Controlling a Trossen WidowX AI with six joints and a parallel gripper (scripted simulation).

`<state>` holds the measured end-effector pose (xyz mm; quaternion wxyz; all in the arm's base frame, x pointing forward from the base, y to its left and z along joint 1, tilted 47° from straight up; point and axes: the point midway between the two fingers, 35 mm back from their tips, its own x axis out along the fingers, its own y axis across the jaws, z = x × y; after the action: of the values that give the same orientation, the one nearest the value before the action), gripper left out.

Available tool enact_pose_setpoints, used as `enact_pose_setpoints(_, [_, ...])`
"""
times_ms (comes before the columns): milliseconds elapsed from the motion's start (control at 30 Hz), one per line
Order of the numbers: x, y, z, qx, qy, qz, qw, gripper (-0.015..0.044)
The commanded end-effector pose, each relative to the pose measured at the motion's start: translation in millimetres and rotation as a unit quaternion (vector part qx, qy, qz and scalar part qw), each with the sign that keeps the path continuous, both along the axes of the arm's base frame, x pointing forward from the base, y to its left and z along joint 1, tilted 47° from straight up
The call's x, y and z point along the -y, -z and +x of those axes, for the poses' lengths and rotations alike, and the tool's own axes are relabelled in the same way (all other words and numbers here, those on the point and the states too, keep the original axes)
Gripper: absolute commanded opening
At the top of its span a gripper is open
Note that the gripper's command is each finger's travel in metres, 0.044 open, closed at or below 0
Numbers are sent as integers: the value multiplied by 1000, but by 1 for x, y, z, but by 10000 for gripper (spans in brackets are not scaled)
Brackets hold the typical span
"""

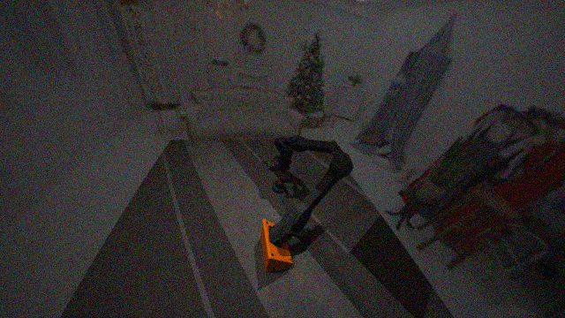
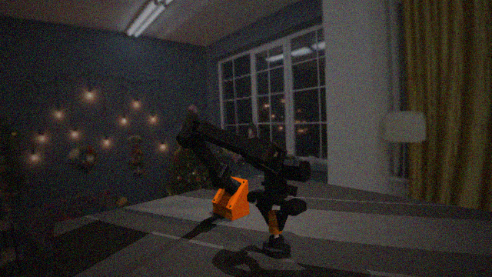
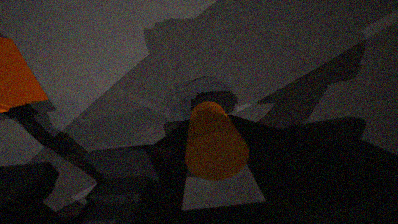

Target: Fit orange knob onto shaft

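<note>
My gripper (image 2: 274, 229) points down and is shut on the orange knob (image 2: 274, 221) (image 3: 216, 150). The knob is upright between the fingers in the exterior view. The dark round pedestal (image 2: 282, 250) stands directly below it. A small light spot, possibly the silver shaft, shows between the knob's lower end and the pedestal, so the knob appears just above the pedestal, not down on it. In the wrist view the knob covers most of the pedestal and the shaft. The knob's hole and both flat sides are hidden. The top view is too dark to show the contact.
An orange angled block (image 1: 277, 261) (image 2: 240, 205) (image 3: 20, 75) sits around the arm's base. The arm arches from it to the pedestal. Dark shadows and light stripes cross the table top (image 1: 132, 247) (image 2: 365, 227) around the pedestal.
</note>
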<state>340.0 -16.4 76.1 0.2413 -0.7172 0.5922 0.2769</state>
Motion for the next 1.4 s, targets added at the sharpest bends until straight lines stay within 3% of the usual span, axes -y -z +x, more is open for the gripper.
enact_pose_setpoints(0, [-1,0,1,1,-2,-1,1000,0])
enact_pose_setpoints(833, [-2,-2,0,1,-2,-1,1000,0])
enact_pose_setpoints(1067, [-3,-2,1,-70,-70,-16,995,0])
enact_pose_setpoints(1367, [0,1,3,-74,-74,-17,994,0])
